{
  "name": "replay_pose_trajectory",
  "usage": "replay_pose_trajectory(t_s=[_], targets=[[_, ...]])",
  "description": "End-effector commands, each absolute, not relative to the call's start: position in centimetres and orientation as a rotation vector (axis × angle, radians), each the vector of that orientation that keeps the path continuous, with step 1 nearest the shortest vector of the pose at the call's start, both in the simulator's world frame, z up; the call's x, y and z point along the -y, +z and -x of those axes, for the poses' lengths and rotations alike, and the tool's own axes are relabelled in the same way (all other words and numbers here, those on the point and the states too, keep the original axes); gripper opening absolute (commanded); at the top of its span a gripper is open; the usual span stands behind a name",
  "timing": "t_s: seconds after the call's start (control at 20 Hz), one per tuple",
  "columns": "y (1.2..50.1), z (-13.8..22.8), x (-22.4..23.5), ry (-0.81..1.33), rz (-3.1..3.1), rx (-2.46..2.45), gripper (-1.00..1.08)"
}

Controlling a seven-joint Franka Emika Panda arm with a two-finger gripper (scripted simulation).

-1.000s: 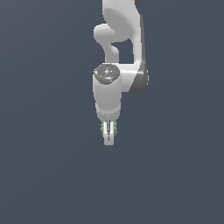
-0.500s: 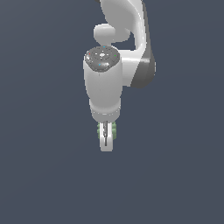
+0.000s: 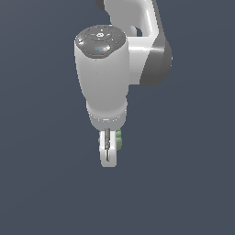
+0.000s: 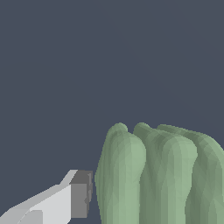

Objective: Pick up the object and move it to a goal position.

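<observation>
A: How many arms are there?

B: One; a single white arm (image 3: 108, 69) fills the upper middle of the exterior view, with one dark grey joint on its right side and one round grey cap with small coloured dots at its top.

A: And the pincer?

B: One gripper (image 3: 108, 156), hanging just below the centre of the frame; its white fingers (image 3: 111, 153) stand wide apart, with the object between them.

A: Is anything in it?

B: One object (image 3: 119, 139), pale green and ribbed; in the exterior view only a sliver of it peeks out at the right edge of the fingers, with a fainter green trace on their left edge; it is narrower than the gripper and is clamped between the fingers.

A: What does the wrist view add?

B: The object (image 4: 162, 175) looms large in the lower right of that frame, with three rounded ridges side by side, I count; one finger (image 4: 65, 201) with a grey pad sits in the lower left corner, its pad just beside the object's flank; whether they touch there I cannot tell; the second finger is out of that frame.

A: Anything else around?

B: Only a plain dark blue-grey background (image 3: 41, 183) in both views.
</observation>
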State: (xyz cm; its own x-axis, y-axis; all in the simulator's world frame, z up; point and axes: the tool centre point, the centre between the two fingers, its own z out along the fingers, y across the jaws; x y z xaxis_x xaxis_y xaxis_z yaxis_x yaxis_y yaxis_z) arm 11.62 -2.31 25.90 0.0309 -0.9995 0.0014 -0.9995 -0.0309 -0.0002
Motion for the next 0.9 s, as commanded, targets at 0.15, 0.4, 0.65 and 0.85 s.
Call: replay_pose_trajectory(t_s=[0.15,0.4,0.65,0.85], targets=[[27.6,-12.9,2.5,0.000,-2.255,2.186,-1.00],[28.4,-13.7,2.5,0.000,-2.255,2.186,-1.00],[28.8,-14.0,2.6,0.000,-2.256,2.187,-1.00],[28.9,-14.1,2.6,0.000,-2.256,2.187,-1.00]])
